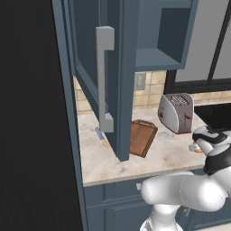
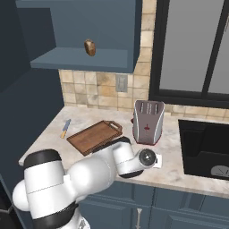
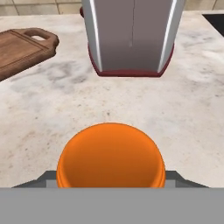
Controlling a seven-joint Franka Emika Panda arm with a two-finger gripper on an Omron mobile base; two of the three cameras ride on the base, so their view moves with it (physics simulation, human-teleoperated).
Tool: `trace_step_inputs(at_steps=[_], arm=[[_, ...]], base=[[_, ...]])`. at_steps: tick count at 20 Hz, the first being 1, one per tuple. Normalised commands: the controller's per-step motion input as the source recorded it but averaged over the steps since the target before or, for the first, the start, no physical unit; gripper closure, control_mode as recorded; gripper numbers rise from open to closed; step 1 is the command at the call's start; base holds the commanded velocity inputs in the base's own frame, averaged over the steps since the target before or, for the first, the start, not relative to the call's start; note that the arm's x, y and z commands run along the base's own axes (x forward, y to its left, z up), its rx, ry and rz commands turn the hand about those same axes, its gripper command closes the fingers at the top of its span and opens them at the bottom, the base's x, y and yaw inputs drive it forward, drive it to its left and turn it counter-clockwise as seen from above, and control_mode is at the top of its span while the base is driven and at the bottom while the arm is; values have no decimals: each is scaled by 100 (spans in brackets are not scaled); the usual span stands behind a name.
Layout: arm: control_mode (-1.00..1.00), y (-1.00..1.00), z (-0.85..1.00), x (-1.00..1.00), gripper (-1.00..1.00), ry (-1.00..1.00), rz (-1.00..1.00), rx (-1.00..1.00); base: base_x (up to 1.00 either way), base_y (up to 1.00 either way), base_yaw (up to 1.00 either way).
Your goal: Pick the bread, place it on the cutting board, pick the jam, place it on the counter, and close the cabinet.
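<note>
Jam (image 3: 111,155) sat between end effector (image 3: 111,181) fingers, gripped, low over counter (image 3: 39,109) near front edge, just before toaster (image 3: 131,37). Cutting board (image 2: 95,137) lay bare toward counter's left end, knife (image 2: 65,128) beside it. Bread (image 2: 90,47) rested on cabinet (image 2: 80,60) shelf, door (image 1: 106,76) swung open.

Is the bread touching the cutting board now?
Apart. The right base view shows the bread up on the cabinet shelf, while the cutting board lies on the counter below.
</note>
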Motion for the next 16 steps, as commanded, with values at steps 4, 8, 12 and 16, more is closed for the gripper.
trace_step_inputs(at_steps=[4, 8, 12, 16], arm=[[-100, 0, -14, 0, 100, 0, 0, 0], [-100, 0, -12, 0, 100, 0, 0, 0], [-100, 0, -14, 0, 100, 0, 0, 0], [-100, 0, -11, 0, 100, 0, 0, 0]], base=[[0, 0, 0], [0, 0, 0], [0, 0, 0], [0, 0, 0]])
